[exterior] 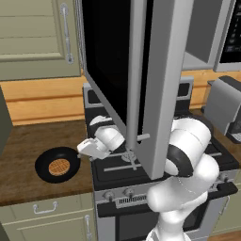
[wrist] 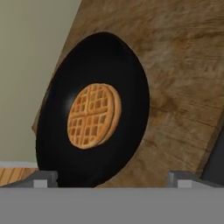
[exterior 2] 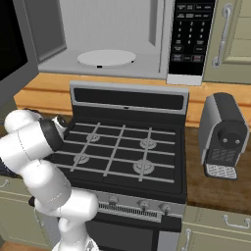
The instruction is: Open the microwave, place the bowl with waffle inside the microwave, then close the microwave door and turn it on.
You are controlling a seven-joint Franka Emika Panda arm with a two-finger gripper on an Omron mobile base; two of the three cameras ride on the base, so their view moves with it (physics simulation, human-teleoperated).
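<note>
Waffle (wrist: 93, 116) sits in the middle of the bowl (exterior: 44, 170), a small golden-brown disc with a grid pattern, well inside the black rim. The bowl rests on the wooden counter (exterior: 28, 141), to the left of the gas stove (exterior 2: 117, 152) and near the counter's front edge.

The gripper (exterior: 83, 149) hangs between the stove and the bowl, just beside the bowl's right rim and a little above the counter, not touching it. In the hand view its two finger tips (wrist: 41, 178) rise at the bottom, standing far apart, the left one over the near rim of the bowl and the right one over bare wood; the jaws are wide and hold nothing.

The microwave (exterior 2: 112, 39) is mounted above the stove. Its microwave door (exterior: 141, 70) is swung fully out toward the base, so that in the left base view it stands edge-on over the stove's front, with the black window facing left. The pale cavity is open, with a round turntable plate (exterior 2: 107, 57) on its floor, and the dark button panel (exterior 2: 191, 34) stands at the right of the cavity.

A grey and black coffee machine (exterior 2: 223, 135) stands on the counter to the right of the stove. A beige cabinet door (exterior: 33, 37) with a slim handle hangs on the wall above the bowl.
</note>
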